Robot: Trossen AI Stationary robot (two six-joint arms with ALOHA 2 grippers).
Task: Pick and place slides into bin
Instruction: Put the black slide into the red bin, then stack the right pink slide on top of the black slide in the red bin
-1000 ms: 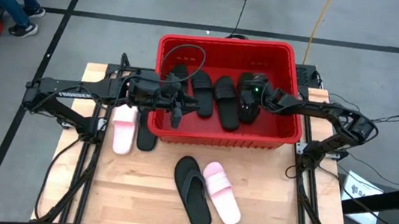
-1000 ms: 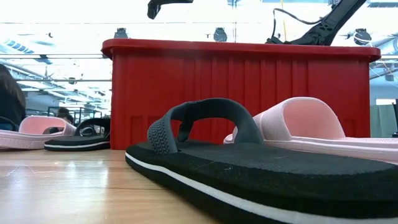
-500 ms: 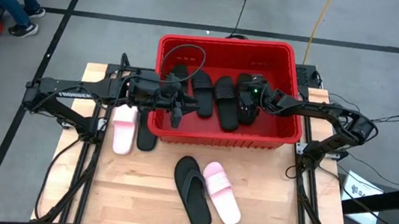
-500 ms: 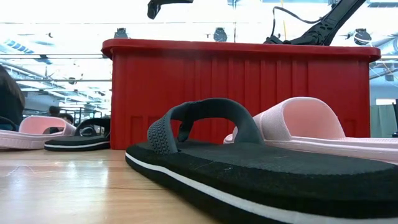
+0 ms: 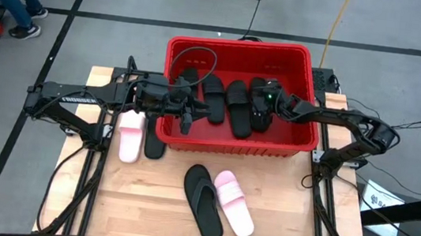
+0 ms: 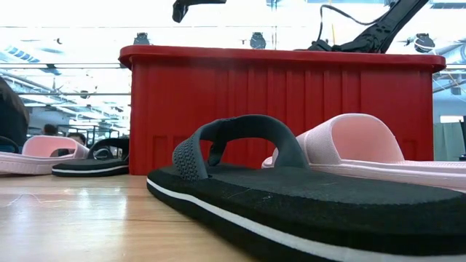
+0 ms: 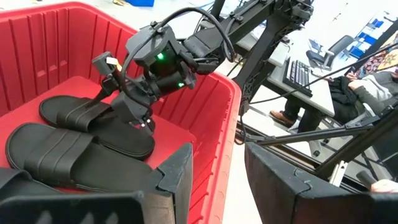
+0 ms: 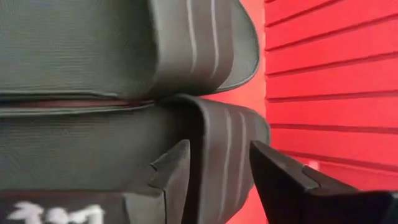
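- Right gripper (image 5: pixel 259 106) is seen parted over black slides (image 5: pixel 241 106) in the red bin (image 5: pixel 231 146) (upper centre); nothing gripped.
- Left gripper (image 5: pixel 186 121) is held open, empty, at bin's left wall.

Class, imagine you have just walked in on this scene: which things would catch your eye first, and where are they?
The bright red bin at the table's far edge, with several black slides inside. Both arms reach into it: the right gripper hangs open just above a slide, the left gripper waits open on the bin's left side. Four more slides lie on the wooden table, including a pink slide at the front.
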